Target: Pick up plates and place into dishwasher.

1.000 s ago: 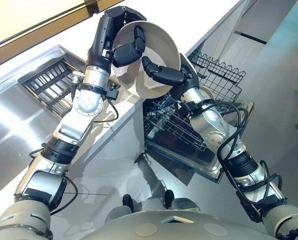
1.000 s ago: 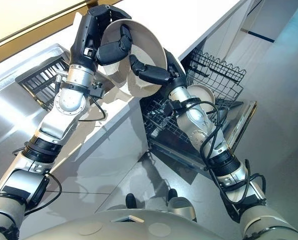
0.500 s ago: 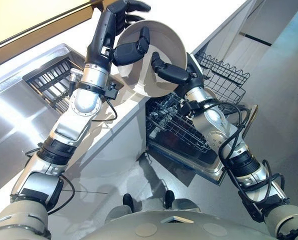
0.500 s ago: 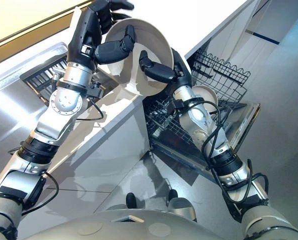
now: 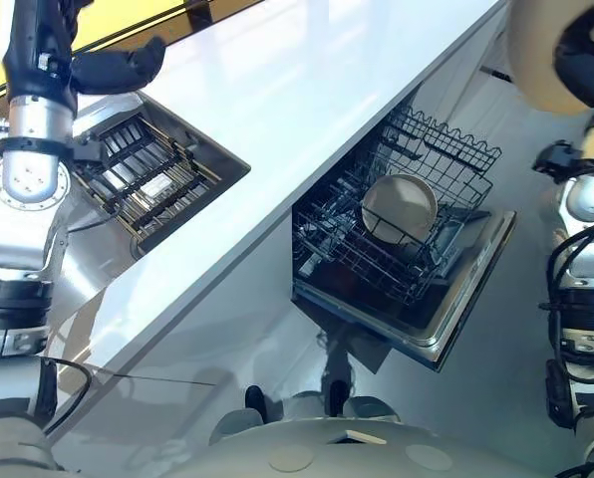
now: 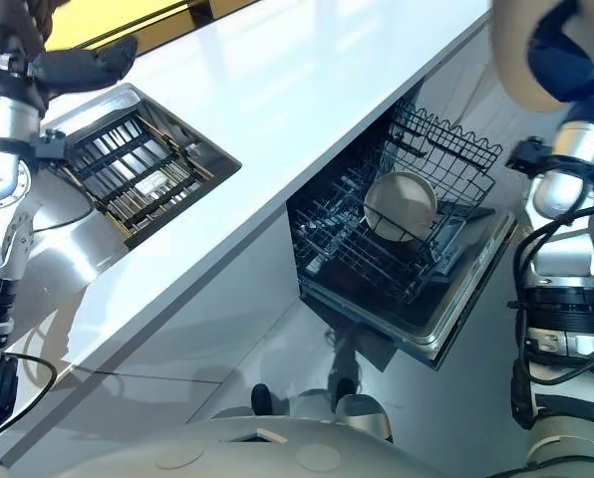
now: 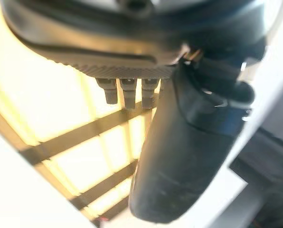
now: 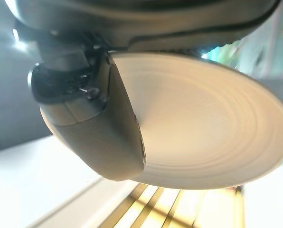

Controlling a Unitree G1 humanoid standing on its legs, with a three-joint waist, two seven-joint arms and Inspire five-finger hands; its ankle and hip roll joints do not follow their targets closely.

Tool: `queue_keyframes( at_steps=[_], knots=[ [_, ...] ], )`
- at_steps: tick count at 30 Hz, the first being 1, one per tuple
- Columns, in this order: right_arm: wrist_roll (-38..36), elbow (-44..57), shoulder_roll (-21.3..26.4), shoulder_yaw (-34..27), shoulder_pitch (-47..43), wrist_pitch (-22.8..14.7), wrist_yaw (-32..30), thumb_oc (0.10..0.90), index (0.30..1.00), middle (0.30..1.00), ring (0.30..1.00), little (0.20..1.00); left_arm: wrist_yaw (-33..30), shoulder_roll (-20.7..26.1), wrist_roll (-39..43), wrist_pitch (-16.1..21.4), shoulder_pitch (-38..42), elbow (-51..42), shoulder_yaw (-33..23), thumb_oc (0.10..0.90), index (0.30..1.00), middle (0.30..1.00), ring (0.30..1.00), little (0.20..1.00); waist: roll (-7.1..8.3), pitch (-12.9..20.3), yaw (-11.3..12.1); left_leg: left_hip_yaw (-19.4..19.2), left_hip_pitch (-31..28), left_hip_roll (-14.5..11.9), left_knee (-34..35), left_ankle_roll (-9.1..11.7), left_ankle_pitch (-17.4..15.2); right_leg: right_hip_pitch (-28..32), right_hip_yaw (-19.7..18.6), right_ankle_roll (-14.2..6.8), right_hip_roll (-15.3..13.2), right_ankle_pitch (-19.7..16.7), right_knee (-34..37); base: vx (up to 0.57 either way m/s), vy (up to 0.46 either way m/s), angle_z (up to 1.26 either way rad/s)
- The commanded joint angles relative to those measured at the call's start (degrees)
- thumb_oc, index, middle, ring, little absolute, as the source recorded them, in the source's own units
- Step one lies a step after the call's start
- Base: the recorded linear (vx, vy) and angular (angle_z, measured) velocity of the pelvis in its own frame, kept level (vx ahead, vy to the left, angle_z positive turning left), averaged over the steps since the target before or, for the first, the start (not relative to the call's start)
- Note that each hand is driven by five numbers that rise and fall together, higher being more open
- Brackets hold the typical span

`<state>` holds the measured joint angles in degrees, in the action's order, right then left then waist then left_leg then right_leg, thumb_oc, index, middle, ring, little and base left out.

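Right hand (image 6: pixel 568 48): clamped on the round cream ceramic plate (image 8: pixel 203 128), thumb pressed on its surface, held high and well apart from the black wire rack (image 5: pixel 446 159) of the open dishwasher (image 5: pixel 466 299), where a second cream plate (image 5: pixel 400 207) stands on edge. Left hand (image 5: pixel 113 68): fingers relaxed, empty, above the steel sink (image 5: pixel 222 164) set in the white countertop (image 5: pixel 307 90). Step judged: carry phase; next move calls for lowering the plate, edge down, into a free slot beside the racked one without striking it.

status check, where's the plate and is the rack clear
Right hand shut on plate, held high. Left hand empty near sink. Rack out, second plate standing in it, nothing blocking.
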<state>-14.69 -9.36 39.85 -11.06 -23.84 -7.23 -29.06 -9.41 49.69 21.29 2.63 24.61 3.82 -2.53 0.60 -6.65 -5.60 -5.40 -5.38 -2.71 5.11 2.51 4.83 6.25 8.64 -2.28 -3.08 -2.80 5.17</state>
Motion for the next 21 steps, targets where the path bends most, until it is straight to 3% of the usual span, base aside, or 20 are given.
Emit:
queue_keyframes(
  at_steps=[1,7,15,21],
  knots=[
    [-1.75,0.14,6.32,-2.24,0.33,-3.39,-1.45,0.100,0.300,0.300,0.300,0.200,0.76,3.70,-1.35,5.58,-0.52,0.39,-4.39,0.800,0.900,0.900,0.900,0.900,-1.97,7.07,0.54,-0.85,0.49,1.94,-0.47,0.32,-4.65,-2.57,1.12,-3.69,2.18,6.83,-7.52,0.05,-0.090,0.02],
    [-0.72,-8.85,6.73,-4.49,5.27,-1.39,2.22,0.100,0.300,0.300,0.300,0.200,1.76,3.08,-0.74,6.06,-3.21,3.44,-6.25,0.800,0.900,0.900,0.900,0.900,-2.36,6.22,0.73,-0.19,0.32,1.22,-0.76,0.46,-4.51,-2.74,1.43,-3.15,2.39,8.01,-9.30,0.06,-0.098,0.03],
    [2.22,-11.26,5.88,-1.24,10.14,-5.90,9.33,0.100,0.300,0.300,0.300,0.200,9.07,2.34,8.82,5.49,-5.48,6.91,-7.81,0.800,0.900,0.900,0.900,0.900,-3.22,3.68,0.62,0.71,1.13,0.05,-2.56,1.03,-4.37,-3.74,2.44,-2.39,2.15,9.66,-12.38,0.05,-0.088,0.09],
    [5.65,-9.15,5.83,2.96,8.65,-6.60,13.30,0.100,0.300,0.300,0.300,0.200,9.67,1.60,8.17,5.32,-5.84,8.96,-8.32,0.800,0.900,0.900,0.900,0.900,-3.61,1.58,1.11,1.53,2.64,-0.43,-4.01,1.57,-4.33,-4.64,3.22,-1.62,1.94,10.94,-14.24,0.02,-0.041,0.13]
  ],
)
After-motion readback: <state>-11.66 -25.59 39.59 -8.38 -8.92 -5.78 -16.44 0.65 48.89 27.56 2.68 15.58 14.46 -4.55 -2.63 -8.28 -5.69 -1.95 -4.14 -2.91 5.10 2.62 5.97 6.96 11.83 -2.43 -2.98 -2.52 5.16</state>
